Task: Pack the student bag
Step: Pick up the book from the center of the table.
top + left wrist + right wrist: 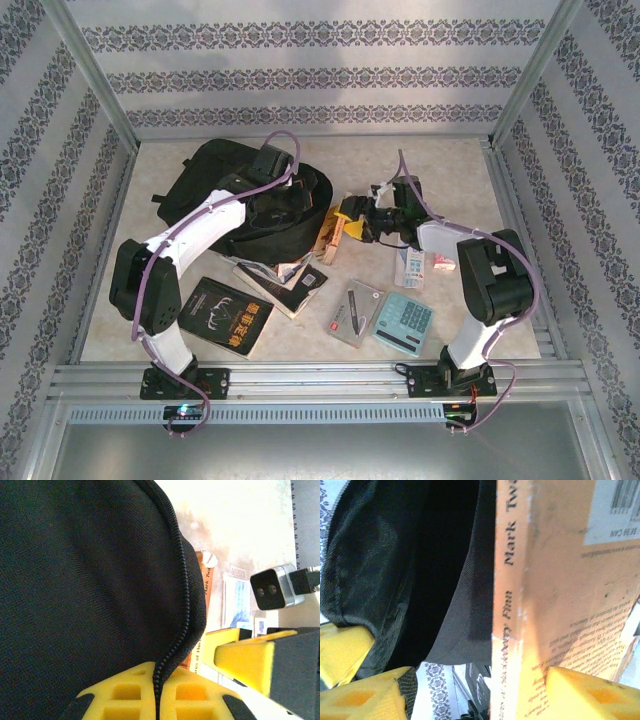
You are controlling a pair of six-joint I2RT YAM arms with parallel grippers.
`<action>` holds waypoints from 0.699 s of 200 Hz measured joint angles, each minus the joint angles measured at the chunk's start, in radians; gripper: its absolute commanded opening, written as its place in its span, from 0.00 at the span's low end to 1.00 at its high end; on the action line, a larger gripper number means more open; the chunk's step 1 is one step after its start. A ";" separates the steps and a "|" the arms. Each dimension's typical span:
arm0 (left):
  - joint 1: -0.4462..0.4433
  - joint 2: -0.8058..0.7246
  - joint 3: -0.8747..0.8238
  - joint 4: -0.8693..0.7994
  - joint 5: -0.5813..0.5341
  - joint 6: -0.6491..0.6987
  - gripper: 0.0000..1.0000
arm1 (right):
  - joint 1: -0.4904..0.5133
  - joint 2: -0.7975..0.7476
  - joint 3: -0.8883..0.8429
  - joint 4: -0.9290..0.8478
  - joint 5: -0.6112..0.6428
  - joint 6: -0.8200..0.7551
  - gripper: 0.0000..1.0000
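We're mid-pack: left gripper (157, 690) pinches the student bag (75, 580) rim open, right gripper (475, 697) is open around an orange paperback (555, 580) at the mouth, so next we probably slide it in.

White-and-black arms (195, 232) carry purple cables (283, 134) and yellow foam-padded jaws.
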 measured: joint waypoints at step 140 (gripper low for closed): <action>0.019 -0.008 0.021 -0.011 0.000 0.000 0.00 | -0.021 0.083 0.064 -0.322 0.132 -0.168 0.00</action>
